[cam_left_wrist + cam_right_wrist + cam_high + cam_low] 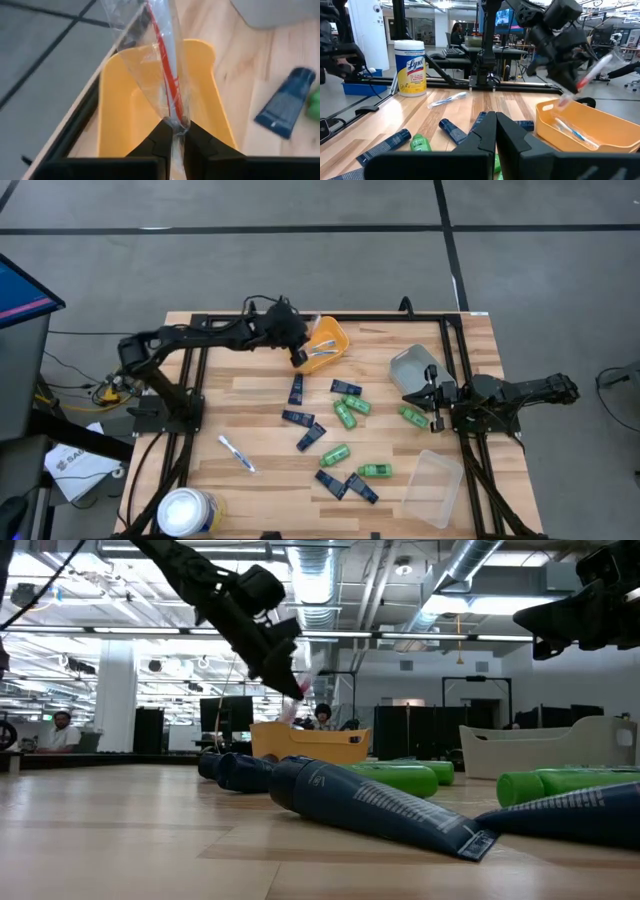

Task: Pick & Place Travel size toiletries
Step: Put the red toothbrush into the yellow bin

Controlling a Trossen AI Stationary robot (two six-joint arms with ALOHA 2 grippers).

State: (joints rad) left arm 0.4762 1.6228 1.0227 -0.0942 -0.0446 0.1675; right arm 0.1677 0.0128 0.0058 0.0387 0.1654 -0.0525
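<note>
My left gripper (302, 357) hangs over the orange tray (330, 338) near the table's far edge, shut on a pink toothbrush in a clear wrapper (167, 75). The right wrist view shows that toothbrush (590, 72) slanting above the tray, where another wrapped toothbrush (570, 131) lies. Green bottles (345, 415) and navy packets (310, 437) lie flat mid-table. A white and blue toothbrush (237, 452) lies to their left. My right gripper (432, 398) waits shut and empty beside the grey tray (412, 368). My left gripper pinches the wrapped toothbrush between its two fingers (155, 142), near one end of the clear wrapper (176, 122). The fingers slant downward from the table's left. The toothbrush is lifted clear and tilted, with its free end (565, 102) pointing up, well above the orange tray.
A large white tub (188, 510) stands at the near left corner. A clear tray (432, 485) sits at the near right. A black frame rail (200, 380) runs around the wooden table. A green bottle (412, 416) lies close to my right gripper.
</note>
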